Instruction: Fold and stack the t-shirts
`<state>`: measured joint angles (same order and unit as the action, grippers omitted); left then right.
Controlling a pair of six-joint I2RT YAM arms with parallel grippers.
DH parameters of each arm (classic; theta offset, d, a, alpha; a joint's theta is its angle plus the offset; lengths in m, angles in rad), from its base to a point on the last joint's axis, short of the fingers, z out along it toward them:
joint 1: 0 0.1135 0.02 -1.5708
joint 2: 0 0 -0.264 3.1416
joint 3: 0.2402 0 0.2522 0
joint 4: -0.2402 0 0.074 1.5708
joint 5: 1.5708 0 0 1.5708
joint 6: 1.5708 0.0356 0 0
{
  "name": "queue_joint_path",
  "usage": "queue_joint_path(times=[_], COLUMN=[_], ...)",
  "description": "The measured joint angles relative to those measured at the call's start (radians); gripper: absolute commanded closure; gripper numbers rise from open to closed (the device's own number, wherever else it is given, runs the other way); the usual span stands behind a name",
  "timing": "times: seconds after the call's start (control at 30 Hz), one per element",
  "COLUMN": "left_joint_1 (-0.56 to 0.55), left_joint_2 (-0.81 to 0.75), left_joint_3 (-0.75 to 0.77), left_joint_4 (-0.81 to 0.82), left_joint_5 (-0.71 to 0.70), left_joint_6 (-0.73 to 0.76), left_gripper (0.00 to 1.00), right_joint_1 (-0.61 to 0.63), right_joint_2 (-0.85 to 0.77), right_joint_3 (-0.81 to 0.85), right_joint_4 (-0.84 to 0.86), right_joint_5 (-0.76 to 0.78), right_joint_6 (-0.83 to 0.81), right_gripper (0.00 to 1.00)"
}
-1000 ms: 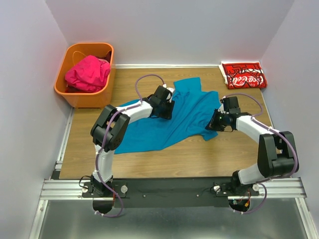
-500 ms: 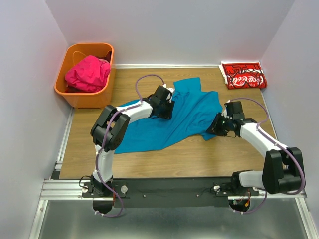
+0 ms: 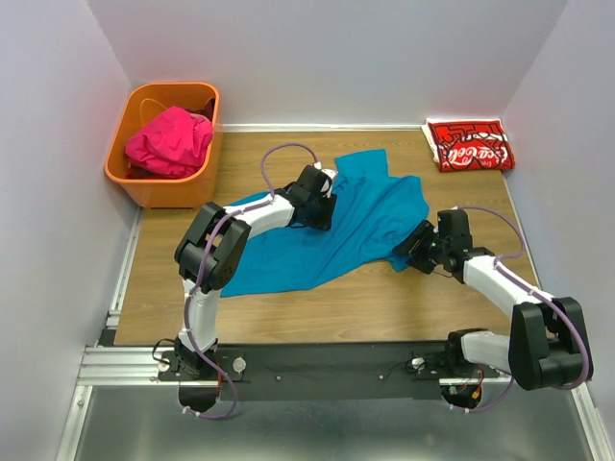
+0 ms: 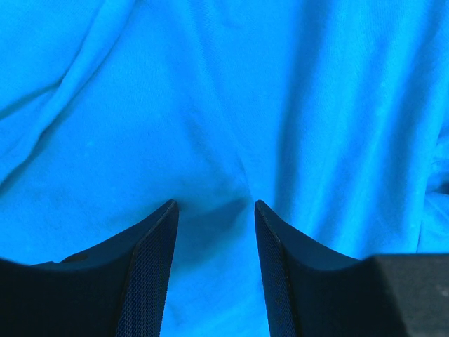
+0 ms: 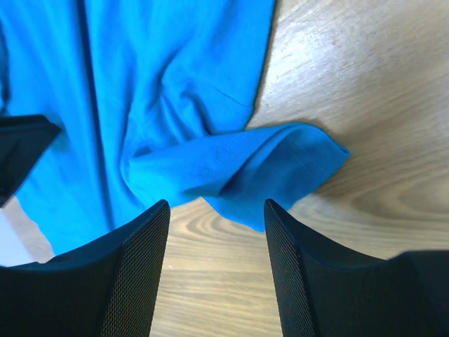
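Across the middle of the wooden table (image 3: pixel 317 312) lies the teal-blue t-shirt (image 3: pixel 288 259), spread out but rumpled, with one end reaching toward the far edge and the other trailing toward the left arm's base. The left end effector (image 4: pixel 214 205) is down on the upper middle of this shirt. Its two fingers stand apart and their tips sit right at the cloth, where soft creases run in toward the gap between them; nothing is clamped. The right end effector (image 5: pixel 216 203) is at the shirt's right-hand edge, also with its fingers spread. From the wrist view, a doubled-over flap of teal cloth lies on the bare wood just beyond the two tips, not gripped. Whether those tips touch the table cannot be told. At the far right corner of the table the red t-shirt (image 3: pixel 469 145) with white script lies folded into a neat rectangle, well apart from both arms. At the far left corner stands the orange basket (image 3: pixel 144 182), and the magenta-pink t-shirt (image 3: pixel 170 141) is bunched inside it.
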<state>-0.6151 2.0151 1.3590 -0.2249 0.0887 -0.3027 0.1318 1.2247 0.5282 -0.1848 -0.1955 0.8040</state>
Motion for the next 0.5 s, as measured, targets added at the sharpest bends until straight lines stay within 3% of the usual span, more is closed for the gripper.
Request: queue_joint_path(times=[0.27, 0.5], left_joint_1=[0.0, 0.0], left_joint_2=[0.0, 0.0], left_joint_3=[0.0, 0.0], left_joint_4=[0.0, 0.0], left_joint_5=[0.0, 0.0], left_joint_6=[0.003, 0.003], left_gripper=[0.44, 0.44], right_joint_1=[0.0, 0.0], right_joint_2=[0.014, 0.071], right_joint_3=[-0.036, -0.04], right_joint_4=[0.136, 0.211], right_joint_5=[0.004, 0.004], right_joint_6=[0.068, 0.094], right_gripper=[0.42, 0.55])
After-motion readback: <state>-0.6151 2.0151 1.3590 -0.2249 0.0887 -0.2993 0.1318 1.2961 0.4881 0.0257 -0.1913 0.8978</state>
